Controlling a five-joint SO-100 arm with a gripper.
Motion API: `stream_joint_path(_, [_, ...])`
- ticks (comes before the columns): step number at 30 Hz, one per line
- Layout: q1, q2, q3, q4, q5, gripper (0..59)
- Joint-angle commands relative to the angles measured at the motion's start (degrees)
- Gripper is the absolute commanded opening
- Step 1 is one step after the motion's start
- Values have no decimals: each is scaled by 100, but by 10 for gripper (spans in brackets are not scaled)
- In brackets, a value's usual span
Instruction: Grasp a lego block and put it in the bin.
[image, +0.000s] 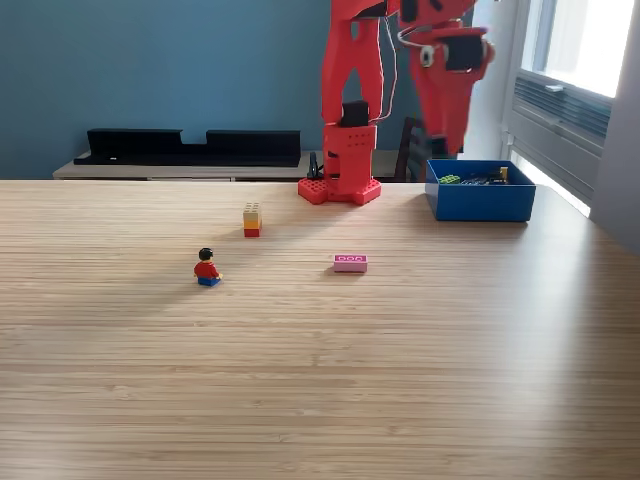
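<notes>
My red gripper (449, 148) hangs pointing down above the left rear corner of the blue bin (480, 205), at the exterior view's right. Its fingers merge into one tapered red shape, so I cannot tell how far they are apart; they most likely hold something small. Inside the bin lie a few small blocks, one yellow-green (450, 179) and one yellow (503, 173). On the wooden table a flat pink block (350, 263) lies near the middle. A small stack of yellow, orange and red bricks (252, 219) stands further left and back.
A toy figure (207, 268) with a red top and blue legs stands left of the pink block. The arm's red studded base (340, 190) sits at the table's far edge, left of the bin. Black shelf items (190, 145) lie behind the table.
</notes>
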Motion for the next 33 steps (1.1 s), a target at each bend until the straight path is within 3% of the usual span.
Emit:
stream_joint_path(1, [-1222, 1143, 466, 237, -325, 1])
stream_joint_path(12, [-2830, 1784, 2021, 220, -879, 1])
stream_joint_path(21, [-4219, 1767, 2320, 193, -1239, 1])
stream_joint_path(31, [-4966, 1749, 2725, -281, -1582, 2])
stream_joint_path(33, [-4948, 1749, 2874, -404, -1626, 75])
